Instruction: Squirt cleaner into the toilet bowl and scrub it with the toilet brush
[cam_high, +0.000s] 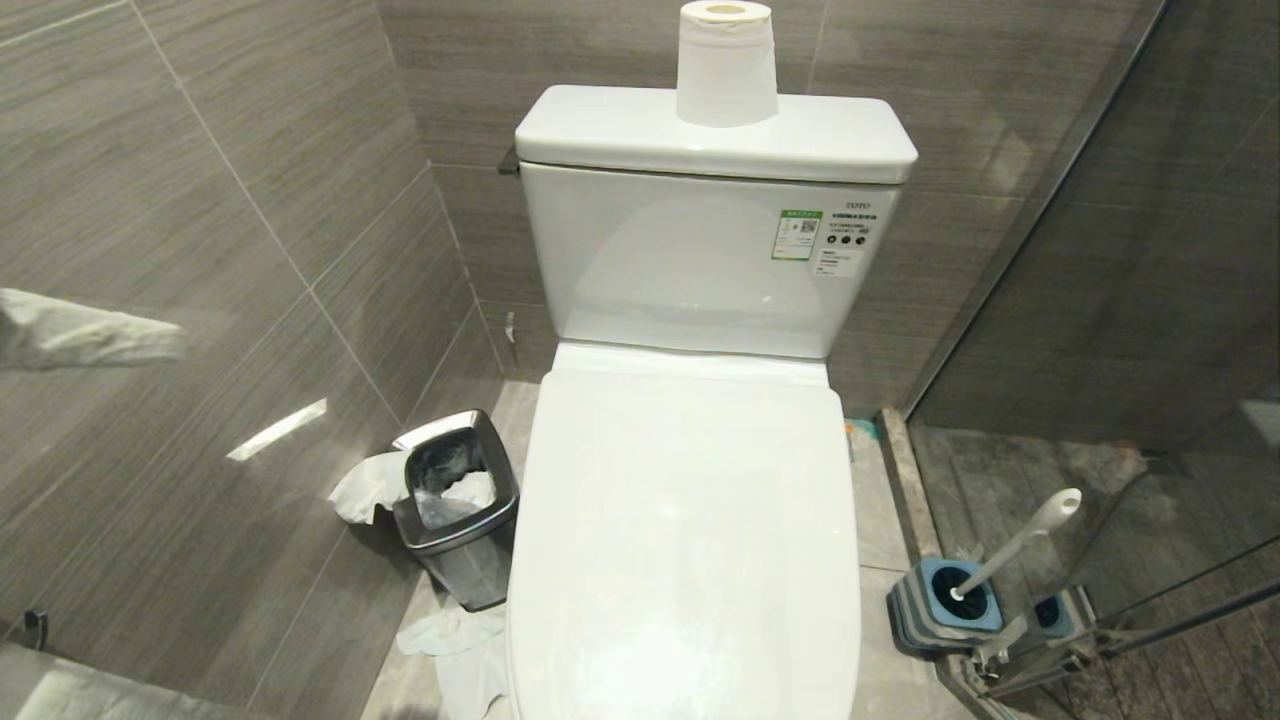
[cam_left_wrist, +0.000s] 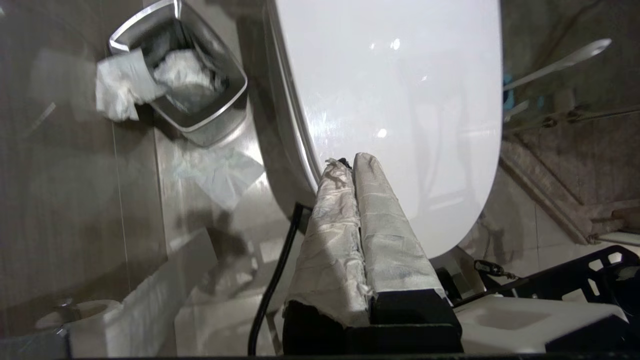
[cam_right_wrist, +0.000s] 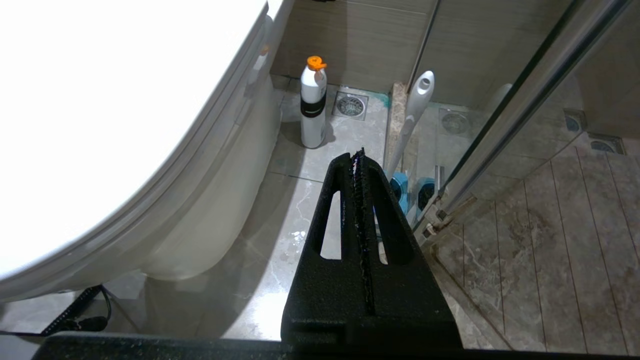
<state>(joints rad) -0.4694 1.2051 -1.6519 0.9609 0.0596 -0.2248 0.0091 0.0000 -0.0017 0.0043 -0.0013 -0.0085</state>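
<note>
White lid down over toilet bowl. Left gripper, fingers pressed together, probably bound for front edge: hook beneath, lift steadily. Right gripper likewise closed, empty.

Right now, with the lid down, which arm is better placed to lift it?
Left, probably. The left end effector, wrapped in cloth and shut, hangs in the air well to the left of the closed glossy white toilet lid. The right end effector, shut, points at the floor beside the bowl.

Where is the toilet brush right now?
The toilet brush stands in its blue holder on the floor at the toilet's right side, against the glass shower partition, untouched.
</note>
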